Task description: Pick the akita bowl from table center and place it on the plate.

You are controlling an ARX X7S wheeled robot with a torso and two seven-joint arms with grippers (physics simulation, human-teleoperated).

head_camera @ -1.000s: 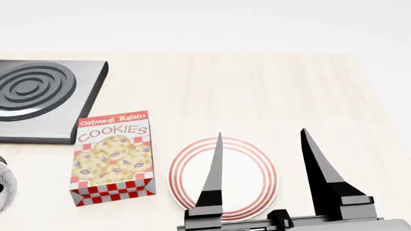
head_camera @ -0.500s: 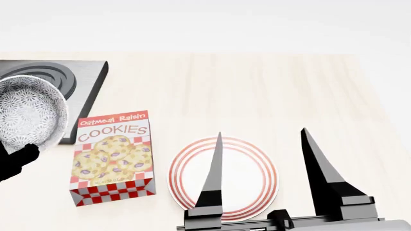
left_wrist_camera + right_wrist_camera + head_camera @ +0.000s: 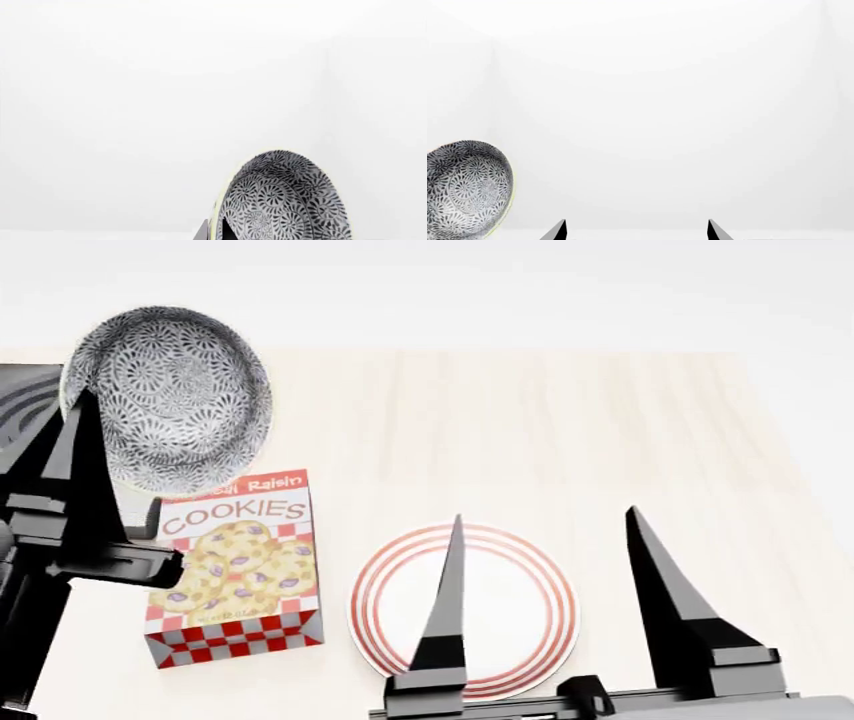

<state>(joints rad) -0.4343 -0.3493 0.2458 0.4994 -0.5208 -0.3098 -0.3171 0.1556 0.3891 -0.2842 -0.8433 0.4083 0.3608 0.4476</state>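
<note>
The akita bowl, grey with a dense black-and-white floral pattern, hangs tilted in the air at the upper left of the head view, its lower edge overlapping the top of the cookie box. My left gripper is shut on its rim; in the left wrist view the bowl fills the lower right, with the rim pinched by that gripper. The plate, white with red rings, lies on the table to the lower right. My right gripper is open above the plate, and its view shows the gripper empty and the bowl.
A box of oatmeal raisin cookies lies flat between the bowl and the plate. A grey stove burner sits at the far left, mostly hidden by my left arm. The light wooden table stretches back and right.
My left arm has risen and swung right into view with the bowl, from the left edge to above the cookie box. The right arm, plate and box have not moved.
</note>
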